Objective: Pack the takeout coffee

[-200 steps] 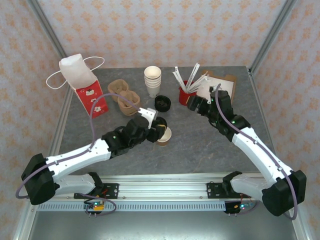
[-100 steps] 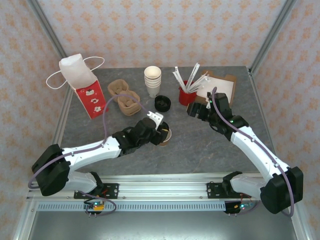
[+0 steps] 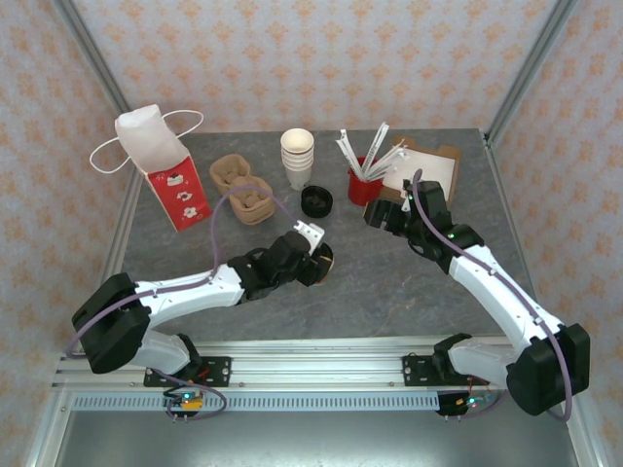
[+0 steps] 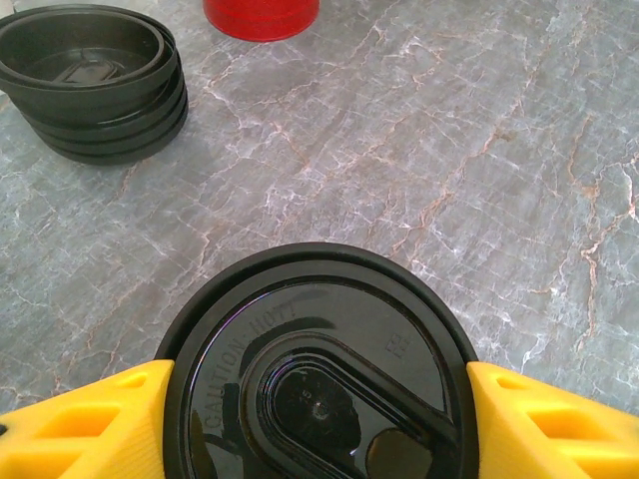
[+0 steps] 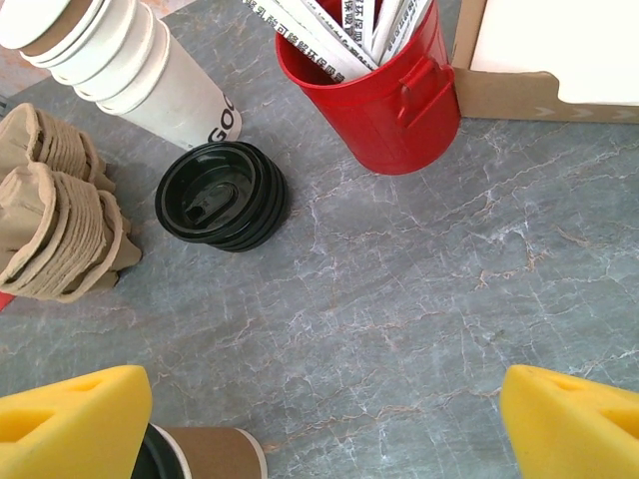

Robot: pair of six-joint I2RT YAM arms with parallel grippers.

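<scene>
Near the bench (image 3: 389, 292) middle, the takeout coffee (image 4: 319, 379) is pinched at its lid by the left claw (image 3: 313, 255); the right claw (image 5: 319, 419) is spread. The cup should be carried upright to the bag (image 3: 167, 175).

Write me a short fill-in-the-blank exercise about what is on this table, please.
1. The left gripper is shut on the ____.
2. The right gripper's jaws stand ____.
3. The straws stand in a ____ bucket.
4. The bag stands at the table's far ____ corner.
Missing words: coffee; open; red; left.
</scene>
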